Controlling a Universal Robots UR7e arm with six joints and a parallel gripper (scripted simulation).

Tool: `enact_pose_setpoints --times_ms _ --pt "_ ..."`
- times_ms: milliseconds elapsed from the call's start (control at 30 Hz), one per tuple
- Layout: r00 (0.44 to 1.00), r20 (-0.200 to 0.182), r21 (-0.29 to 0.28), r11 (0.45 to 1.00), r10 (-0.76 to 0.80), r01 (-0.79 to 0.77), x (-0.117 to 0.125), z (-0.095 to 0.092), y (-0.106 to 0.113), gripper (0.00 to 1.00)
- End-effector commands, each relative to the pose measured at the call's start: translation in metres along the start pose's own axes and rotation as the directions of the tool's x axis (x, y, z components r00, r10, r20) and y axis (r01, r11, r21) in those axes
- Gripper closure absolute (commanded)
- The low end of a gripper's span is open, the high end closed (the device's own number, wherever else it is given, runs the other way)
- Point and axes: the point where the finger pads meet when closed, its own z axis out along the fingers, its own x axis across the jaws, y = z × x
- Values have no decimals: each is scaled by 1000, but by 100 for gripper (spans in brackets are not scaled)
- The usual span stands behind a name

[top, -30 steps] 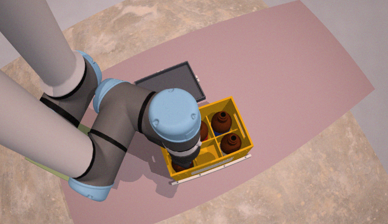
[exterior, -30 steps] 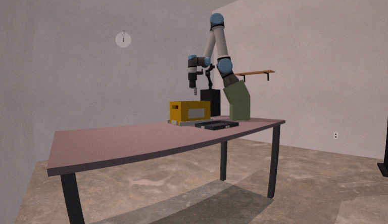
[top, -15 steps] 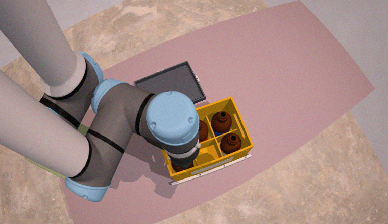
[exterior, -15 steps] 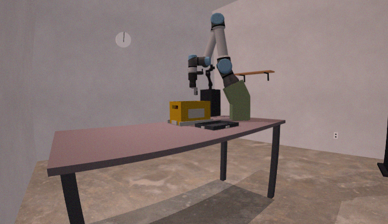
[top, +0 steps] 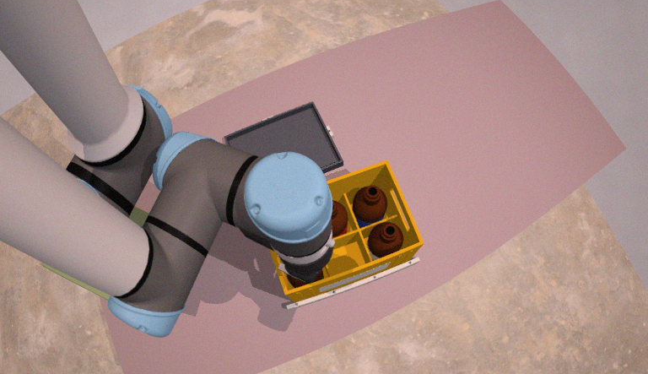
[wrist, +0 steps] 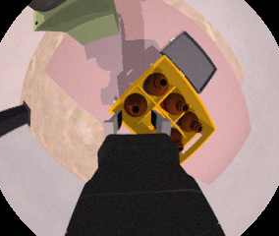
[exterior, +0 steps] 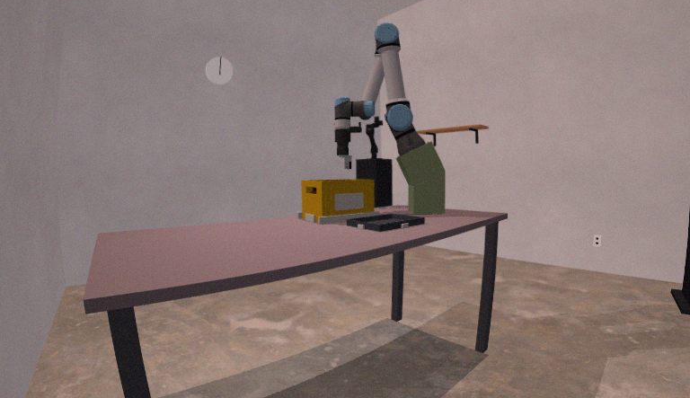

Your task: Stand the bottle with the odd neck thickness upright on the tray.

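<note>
A yellow crate (top: 348,231) with divided cells stands on the pink table, holding brown bottles. In the overhead view two bottles (top: 369,203) (top: 386,238) show fully, a third (top: 337,217) is half hidden by my wrist, and a fourth (top: 298,281) peeks out below it. The wrist view shows several bottle tops in the crate (wrist: 159,109). The dark tray (top: 286,136) lies empty just beside the crate. My gripper (exterior: 347,162) hangs open and empty a little above the crate's end; its fingers straddle nothing.
One crate cell (top: 346,255) holds no bottle. The arm's green base block (exterior: 424,182) and a black box (exterior: 375,180) stand behind the crate. My arm's links cover the table's left part in the overhead view.
</note>
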Motion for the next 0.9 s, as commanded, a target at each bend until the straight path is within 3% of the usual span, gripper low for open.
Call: enact_pose_setpoints --times_ms 0,867 --pt "1000 0 1 1000 2 -2 -1 0 -1 0" --pt "1000 0 5 1000 2 -2 -1 10 -3 0"
